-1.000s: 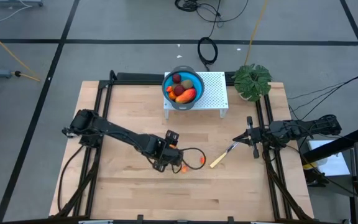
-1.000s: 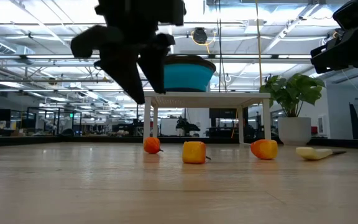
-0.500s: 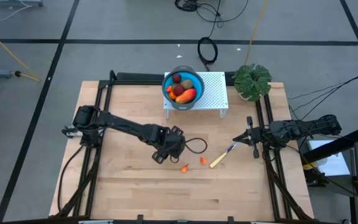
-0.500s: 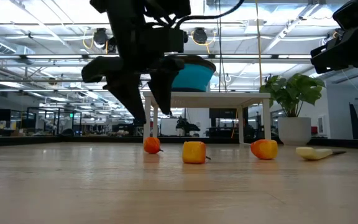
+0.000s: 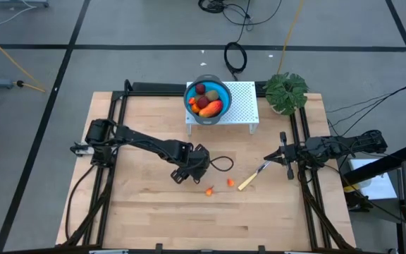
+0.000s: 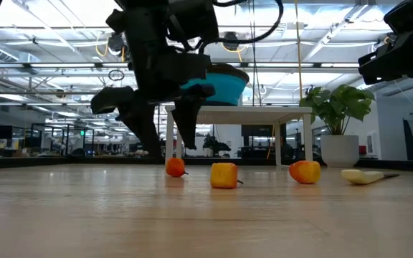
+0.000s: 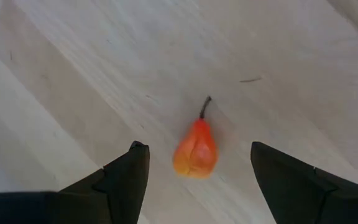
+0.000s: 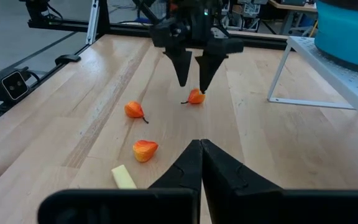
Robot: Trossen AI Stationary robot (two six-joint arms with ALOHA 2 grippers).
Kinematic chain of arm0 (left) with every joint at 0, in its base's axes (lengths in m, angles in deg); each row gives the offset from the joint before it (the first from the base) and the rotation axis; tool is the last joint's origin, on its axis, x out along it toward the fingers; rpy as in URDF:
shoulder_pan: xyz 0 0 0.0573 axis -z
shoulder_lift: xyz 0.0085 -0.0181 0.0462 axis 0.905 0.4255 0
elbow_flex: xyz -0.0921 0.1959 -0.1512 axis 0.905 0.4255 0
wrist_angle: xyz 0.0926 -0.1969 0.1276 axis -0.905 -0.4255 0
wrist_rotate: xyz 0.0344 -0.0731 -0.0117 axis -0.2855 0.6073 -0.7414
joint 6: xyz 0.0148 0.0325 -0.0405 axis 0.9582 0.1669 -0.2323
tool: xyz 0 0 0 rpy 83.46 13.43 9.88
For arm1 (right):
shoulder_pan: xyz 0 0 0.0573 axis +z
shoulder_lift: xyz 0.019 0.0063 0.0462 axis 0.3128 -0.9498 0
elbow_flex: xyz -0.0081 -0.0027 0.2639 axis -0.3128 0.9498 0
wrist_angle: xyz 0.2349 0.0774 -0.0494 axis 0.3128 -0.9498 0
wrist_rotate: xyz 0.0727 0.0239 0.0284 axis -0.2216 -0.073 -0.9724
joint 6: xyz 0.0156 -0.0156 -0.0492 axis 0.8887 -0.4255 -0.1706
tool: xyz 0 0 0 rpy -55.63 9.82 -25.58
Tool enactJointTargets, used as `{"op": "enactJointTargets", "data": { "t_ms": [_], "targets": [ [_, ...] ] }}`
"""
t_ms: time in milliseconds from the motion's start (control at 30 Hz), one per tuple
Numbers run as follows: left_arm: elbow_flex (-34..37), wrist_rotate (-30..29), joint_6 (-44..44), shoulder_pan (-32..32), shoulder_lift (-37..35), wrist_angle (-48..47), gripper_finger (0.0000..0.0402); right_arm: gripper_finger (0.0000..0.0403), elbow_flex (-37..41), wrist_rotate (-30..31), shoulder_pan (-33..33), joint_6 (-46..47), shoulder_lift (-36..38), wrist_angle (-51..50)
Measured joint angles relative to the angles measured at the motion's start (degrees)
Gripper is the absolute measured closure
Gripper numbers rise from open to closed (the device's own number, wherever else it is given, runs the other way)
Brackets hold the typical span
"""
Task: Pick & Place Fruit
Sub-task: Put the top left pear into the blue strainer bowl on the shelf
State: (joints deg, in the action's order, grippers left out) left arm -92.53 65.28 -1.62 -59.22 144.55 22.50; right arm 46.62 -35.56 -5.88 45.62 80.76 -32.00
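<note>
left pincer spread over an orange bit, right pincer closed at the counter's right edge

your left pincer (image 5: pixel 182 176) hangs near the middle of the counter (image 5: pixel 146 219) with its fingers spread wide and nothing between them. from above, the arm hides what lies under it; your left wrist view fills that in, showing one small orange bit (image 7: pixel 196 149) with a dark stem lying on the wood between the two fingers, touched by neither. the right wrist view confirms it from the far side, with the bit just beneath the fingertips.

two more orange bits (image 5: pixel 210 190) (image 5: pixel 231 182) lie apart toward the front edge, beside the yellow-handled knife (image 5: pixel 251 178). the low view lines up all three bits in a row, which the high view cannot.

the rest of the fruit (image 5: pixel 207 103) sits in the blue bowl (image 5: pixel 192 94) on the white rack (image 5: pixel 243 99) at the back edge.

your right pincer (image 5: pixel 285 156) waits at the right edge, closed and empty.
</note>
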Motion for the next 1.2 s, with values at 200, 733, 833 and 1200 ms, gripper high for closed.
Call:
{"op": "enactJointTargets", "data": {
  "t_ms": [200, 733, 833, 1200],
  "targets": [
    [0.0, 0.0, 2.0, -0.6, 2.5, 0.2, 0.0124, 0.0403, 0.0, 0.0, 0.0, 0.0, 0.0, 0.0],
    [-0.1, 2.2, 6.4, -1.8, 3.5, 0.2, 0.0221, 0.0403, 0.0, 0.0, 0.0, 0.0, 0.0, 0.4],
    [-0.1, 1.9, 6.4, -1.9, 3.5, 0.5, 0.0248, 0.0403, 0.0, 0.0, 0.0, 0.0, 0.0, 0.4],
    [-0.3, -2.5, 3.8, -1.2, 3.3, 0.2, 0.0296, 0.0403, 0.0, 0.0, 0.0, 0.0, 0.0, 0.4]
  ]
}}
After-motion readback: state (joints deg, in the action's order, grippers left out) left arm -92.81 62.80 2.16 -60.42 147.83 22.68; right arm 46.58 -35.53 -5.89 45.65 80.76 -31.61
